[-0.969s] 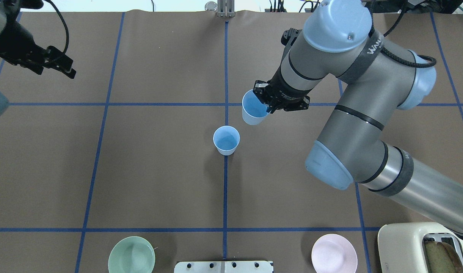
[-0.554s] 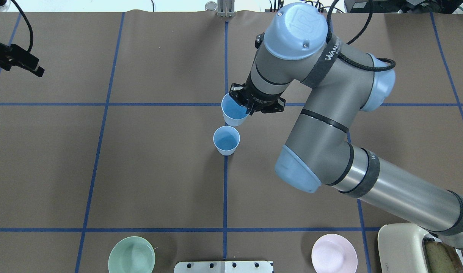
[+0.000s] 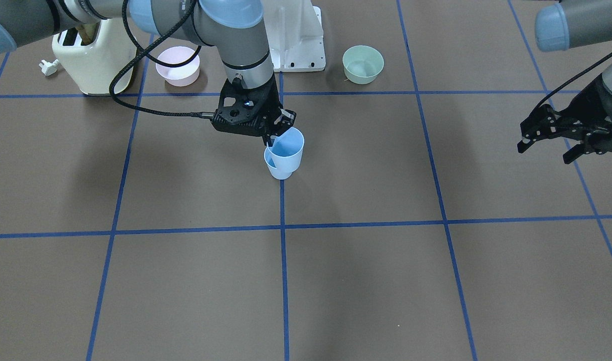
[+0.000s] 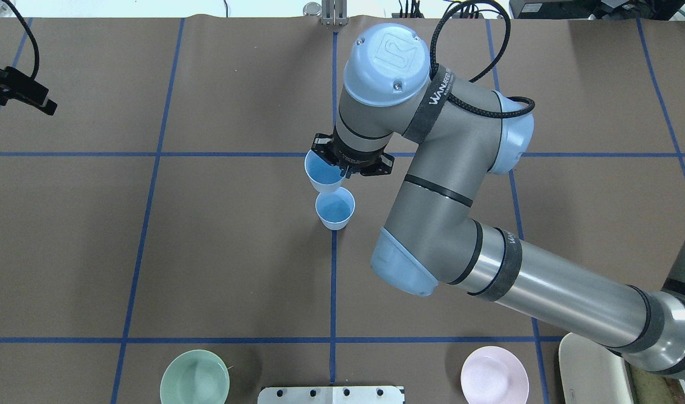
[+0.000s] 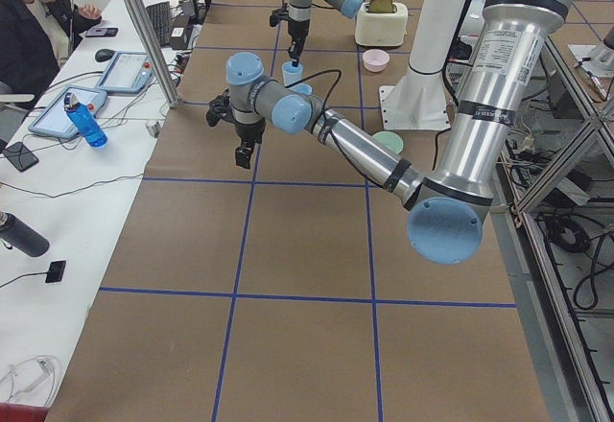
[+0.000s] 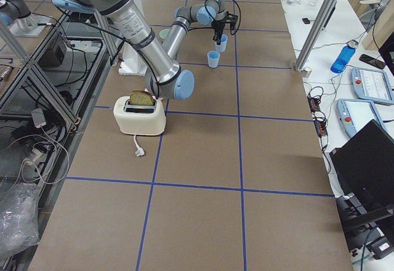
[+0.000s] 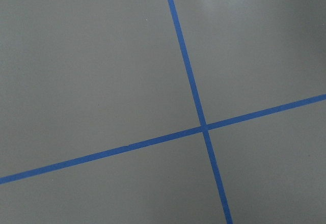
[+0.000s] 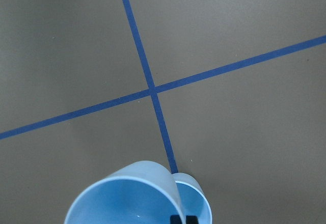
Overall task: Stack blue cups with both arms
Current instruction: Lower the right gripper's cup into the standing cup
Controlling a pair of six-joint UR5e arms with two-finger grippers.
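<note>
Nearest the robot's side, a green bowl [image 4: 194, 377] and a pink bowl [image 4: 494, 376] were noted at the table [image 4: 235, 269] edge, well apart from the work.

Mid-table, the standing cup [image 4: 335, 209] was seen upright on a blue tape line [image 4: 332, 280], mouth up and empty, touched by nothing that could be made out.

Just beyond it, the held cup [image 4: 322, 174] was seen lifted clear of the table, mouth up and slightly tilted. Its wall was pinched by the right gripper [image 4: 345, 168], one finger inside the rim and one outside. In the overhead view its base overlapped the far rim of the standing cup. In the right wrist view the standing cup showed past its edge rather than under its centre. The two were judged not yet nested, and not quite lined up.

Farthest off, at the table's left end, the left gripper [image 3: 544, 153] was seen held above the table with jaws spread and nothing between them.

Step judged in hand: the held cup being carried over the standing cup. The next move was judged to call for centring over the open mouth, levelling, a straight descent, then release.
</note>
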